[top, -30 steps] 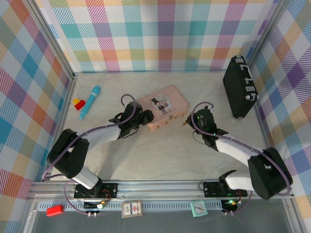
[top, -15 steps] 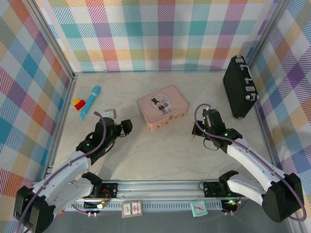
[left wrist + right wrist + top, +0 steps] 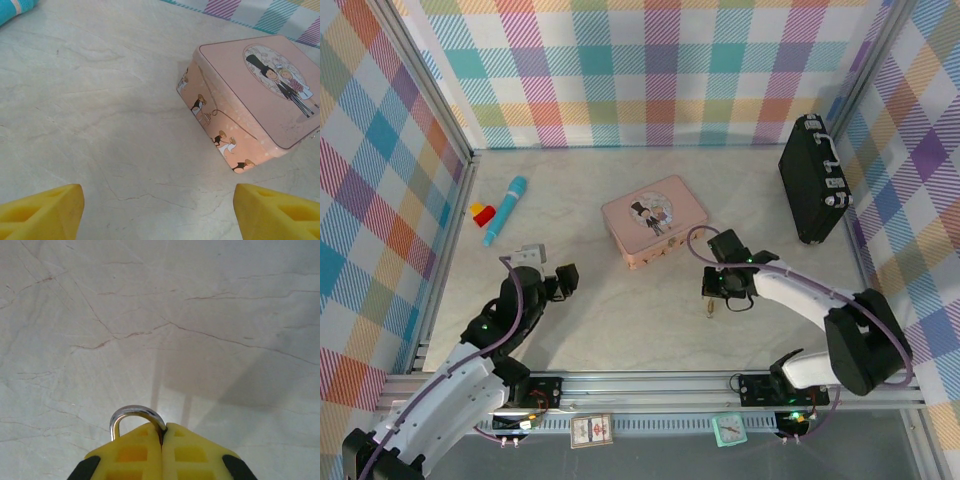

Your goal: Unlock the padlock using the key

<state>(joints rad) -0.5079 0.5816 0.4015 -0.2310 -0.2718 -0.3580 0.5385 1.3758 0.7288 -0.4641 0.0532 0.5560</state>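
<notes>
Pinches the padlock (image 3: 132, 412) by its shackle in the clenched right gripper (image 3: 162, 434), loop poking out past the fingertips, over the bench (image 3: 225, 300). Holds the left gripper (image 3: 158, 196) spread wide and empty, well off to the padlock's left. Cannot make out the key.

Shiny bare metal shackle on the padlock (image 3: 136, 415), matte yellow plastic on the right gripper (image 3: 163, 432), a smooth marble-look tabletop (image 3: 100, 315), and the pink tin (image 3: 260, 95) has a soft satin printed finish.
</notes>
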